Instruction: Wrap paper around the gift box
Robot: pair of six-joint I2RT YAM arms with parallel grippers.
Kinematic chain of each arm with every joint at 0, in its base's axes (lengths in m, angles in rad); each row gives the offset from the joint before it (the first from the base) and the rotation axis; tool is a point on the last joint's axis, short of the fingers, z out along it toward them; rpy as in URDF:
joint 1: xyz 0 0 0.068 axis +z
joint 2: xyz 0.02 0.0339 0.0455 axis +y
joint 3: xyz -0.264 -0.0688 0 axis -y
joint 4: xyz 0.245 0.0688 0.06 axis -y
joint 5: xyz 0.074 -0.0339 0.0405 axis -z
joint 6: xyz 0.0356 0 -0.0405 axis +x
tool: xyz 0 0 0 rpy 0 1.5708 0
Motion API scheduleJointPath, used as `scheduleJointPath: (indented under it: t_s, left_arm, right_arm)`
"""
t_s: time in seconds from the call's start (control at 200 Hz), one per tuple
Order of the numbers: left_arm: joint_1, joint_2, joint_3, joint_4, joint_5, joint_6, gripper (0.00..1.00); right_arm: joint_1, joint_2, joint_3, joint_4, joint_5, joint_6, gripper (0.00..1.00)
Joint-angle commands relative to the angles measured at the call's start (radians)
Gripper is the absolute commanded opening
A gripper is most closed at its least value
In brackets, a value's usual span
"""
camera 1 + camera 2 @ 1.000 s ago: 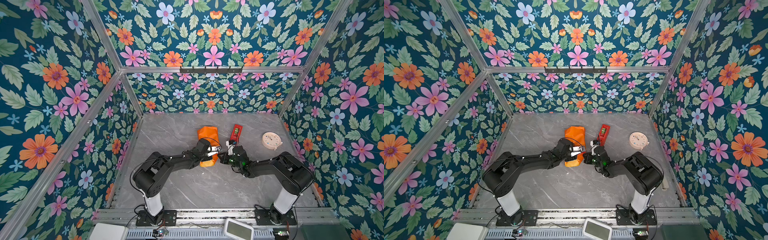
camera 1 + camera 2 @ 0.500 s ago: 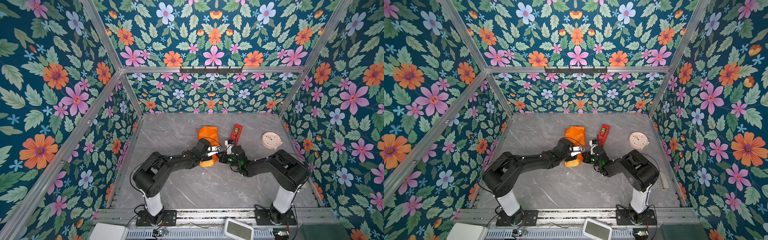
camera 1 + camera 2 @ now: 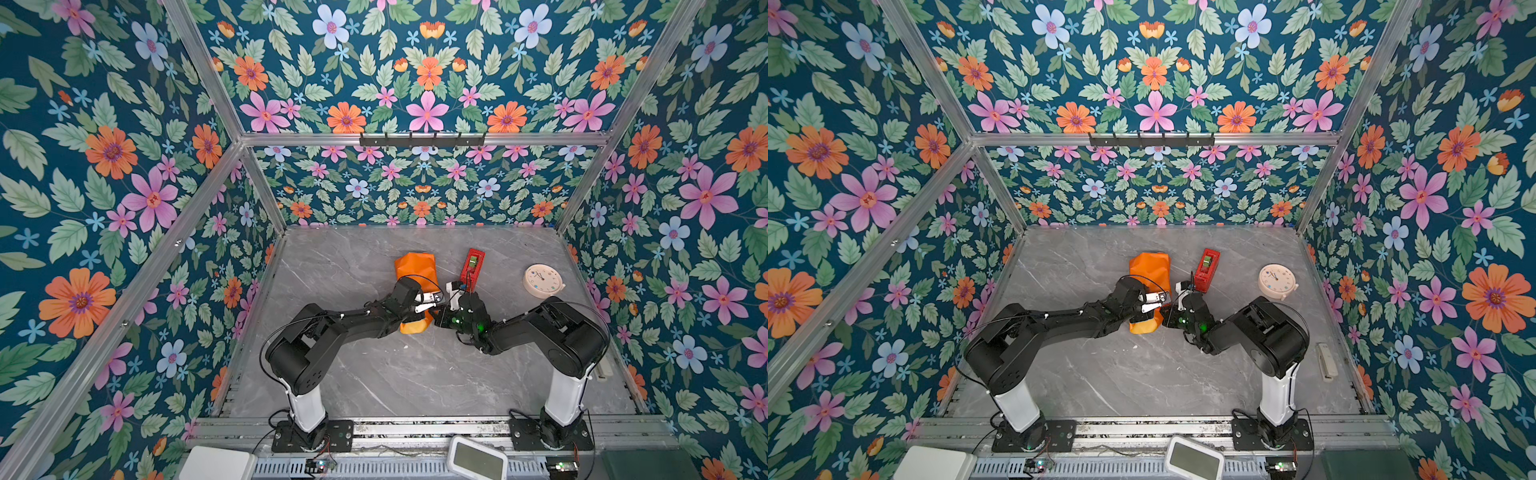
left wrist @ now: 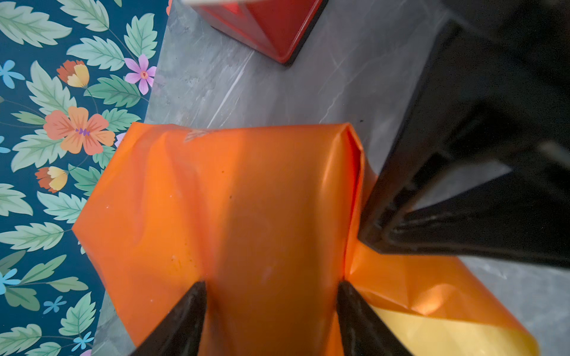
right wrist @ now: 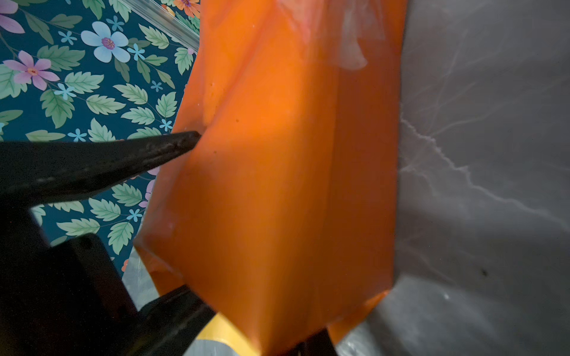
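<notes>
The paper, glossy orange side out, lies folded into a parcel at mid-table. The gift box is hidden under it. My left gripper is part shut on the parcel. Its fingertips grip the parcel from two opposite sides near its front end. In the right wrist view one of these fingertips touches the orange surface. My right gripper is shut on the loose end flap, whose yellow inside face shows.
A red tape dispenser stands just right of the parcel, close to the right wrist. A round cream clock lies further right. A small white object rests by the right wall. Flowered walls enclose the table.
The right arm has shifted slightly towards the parcel. The left arm and the parcel have stayed put.
</notes>
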Motion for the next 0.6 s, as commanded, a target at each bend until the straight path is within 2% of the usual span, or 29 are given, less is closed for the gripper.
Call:
scheduleJointPath:
  t_s: [0.0, 0.395, 0.595]
  left_arm:
    - [-0.001, 0.023, -0.013, -0.262, 0.049, -0.017, 0.67]
    - [-0.001, 0.020, -0.011, -0.263, 0.049, -0.018, 0.67]
    - [-0.001, 0.020, -0.012, -0.258, 0.047, -0.019, 0.67]
  right_arm:
    - [0.012, 0.007, 0.006, 0.039, 0.035, 0.007, 0.03]
    - [0.039, 0.024, 0.001, -0.044, 0.109, 0.029, 0.03]
    - [0.049, 0.042, -0.006, -0.073, 0.103, 0.045, 0.03]
